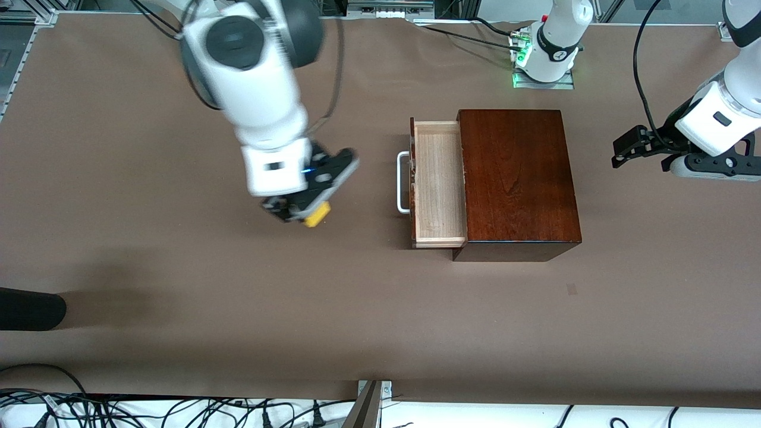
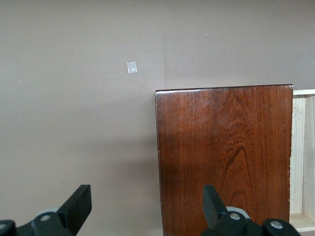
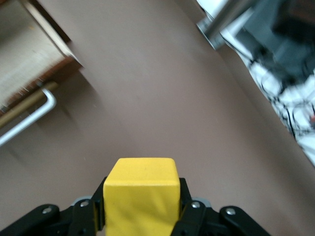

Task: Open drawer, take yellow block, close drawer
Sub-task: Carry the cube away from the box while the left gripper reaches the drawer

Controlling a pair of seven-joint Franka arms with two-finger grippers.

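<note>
This is a robotics lab. Two white robot arms (image 1: 261,101) are bolted at the edge of a table (image 1: 148,267) covered in plain brown sheeting, framed by aluminium extrusion rails (image 1: 24,15). Loose black cables (image 1: 178,410) tangle along the near edge, and a green status light (image 1: 522,56) glows at one base.

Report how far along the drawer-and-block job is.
Done: the drawer stands pulled out of the wooden box, its tray empty. In hand: the right gripper is shut on the yellow block, over bare table in front of the drawer. Left: closing the drawer. The left gripper waits open above the box's end.
</note>
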